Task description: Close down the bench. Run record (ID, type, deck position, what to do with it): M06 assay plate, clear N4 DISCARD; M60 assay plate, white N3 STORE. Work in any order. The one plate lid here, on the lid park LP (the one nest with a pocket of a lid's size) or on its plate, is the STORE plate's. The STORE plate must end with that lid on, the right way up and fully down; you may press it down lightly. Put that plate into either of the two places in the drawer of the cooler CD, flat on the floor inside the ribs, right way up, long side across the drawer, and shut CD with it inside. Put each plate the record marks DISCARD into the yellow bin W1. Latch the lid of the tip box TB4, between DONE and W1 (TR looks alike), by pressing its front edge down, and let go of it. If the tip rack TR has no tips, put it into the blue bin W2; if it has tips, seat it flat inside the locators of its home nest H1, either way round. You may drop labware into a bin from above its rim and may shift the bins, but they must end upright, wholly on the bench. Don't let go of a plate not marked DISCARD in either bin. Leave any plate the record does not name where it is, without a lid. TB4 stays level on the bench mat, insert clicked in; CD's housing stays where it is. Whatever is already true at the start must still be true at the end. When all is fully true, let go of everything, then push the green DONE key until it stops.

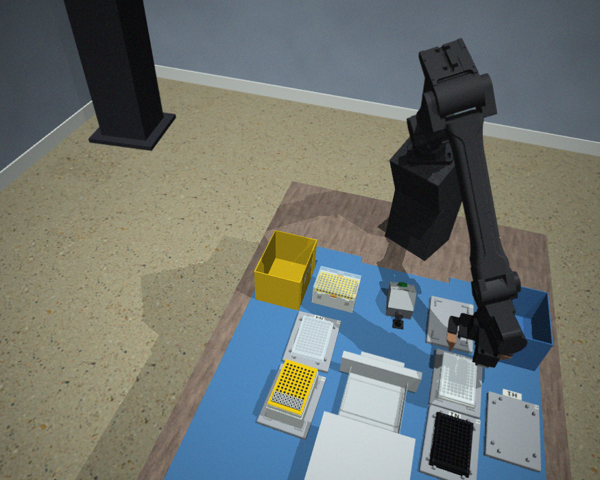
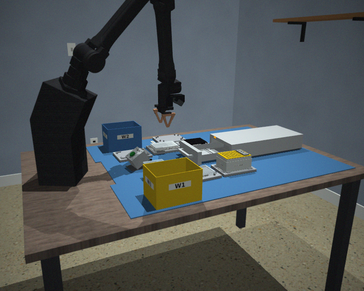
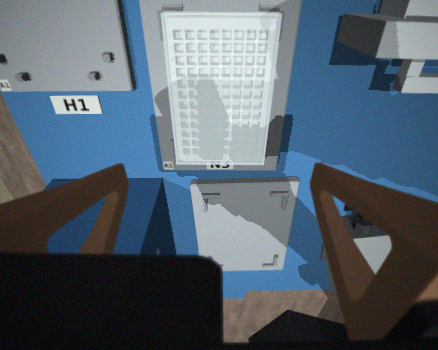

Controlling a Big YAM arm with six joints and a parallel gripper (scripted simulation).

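Top view, gripper: the gripper sits at right of centre, fingers spread wide, nothing between them.
Top view, white plate: the white plate lies on its nest just below the gripper, a clear lid over it.
Top view, clear plate: the clear plate rests on a nest left of centre, below the tip box.
Top view, bins: the yellow bin stands upper left of the mat; the blue bin at the right edge.
Top view, tip rack: the tip rack is lower left, with some tips along its bottom rows.
Exterior view, gripper: it hangs above the bench, centre frame, well apart from the plates.
Exterior view, cooler: the cooler sits right of centre, drawer pulled out.
Wrist view, fingers: brown fingers splay to both lower corners.
Wrist view, plate: top centre, lidded.
Wrist view, lid park: the lid park lies bare just below the plate.
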